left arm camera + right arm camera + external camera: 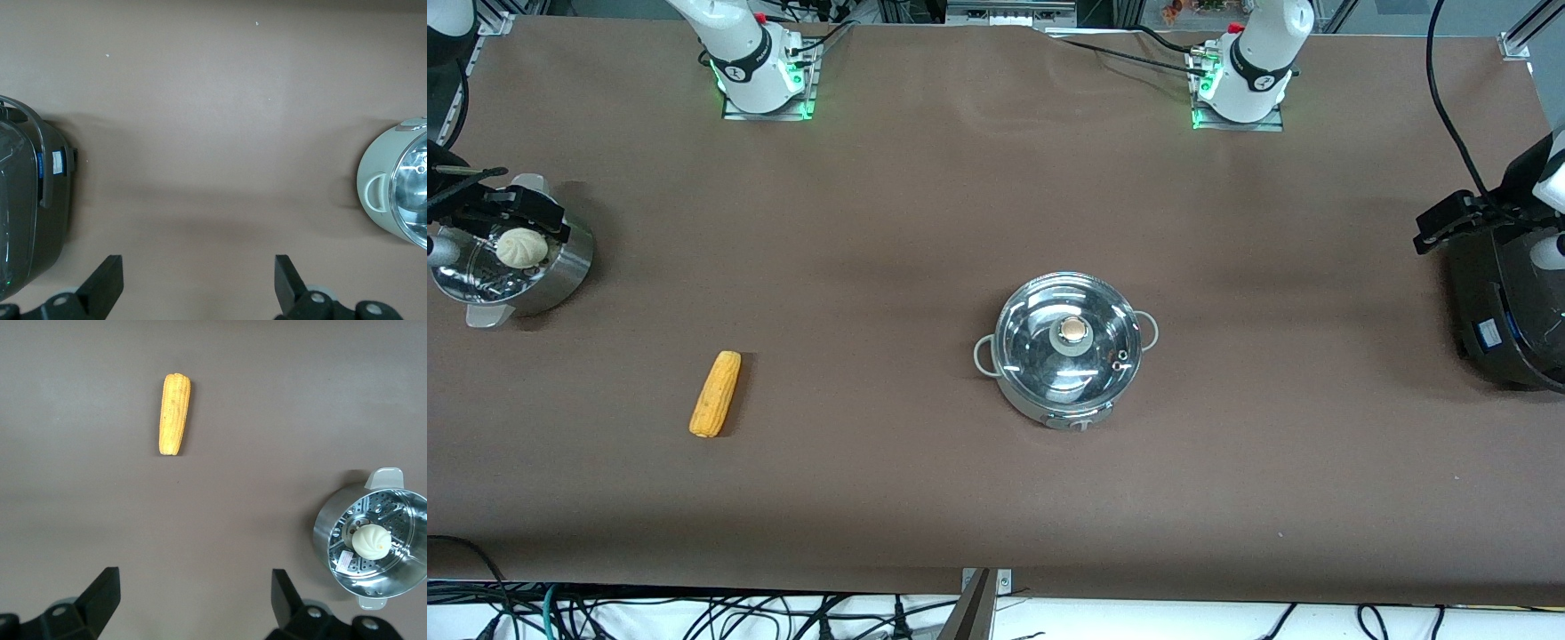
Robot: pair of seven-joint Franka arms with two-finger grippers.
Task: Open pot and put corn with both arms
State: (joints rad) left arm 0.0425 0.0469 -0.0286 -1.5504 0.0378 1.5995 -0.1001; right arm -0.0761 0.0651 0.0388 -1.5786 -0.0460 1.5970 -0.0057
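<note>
**One pot, one corn cob, two arms waiting**

One pot [1067, 348] stands near the table's middle, its glass lid [1069, 338] on. One corn [716, 393] lies flat on the table toward the right arm's end — well apart from the pot. One steamer vessel [525, 262] holds one bun [521, 247]; one black cooker [1507, 307] stands at the left arm's end. Both arms wait: the right gripper [193, 603] over bare table near the steamer vessel, the left gripper [199, 288] near the black cooker — each spread wide, grasping nothing.
</note>
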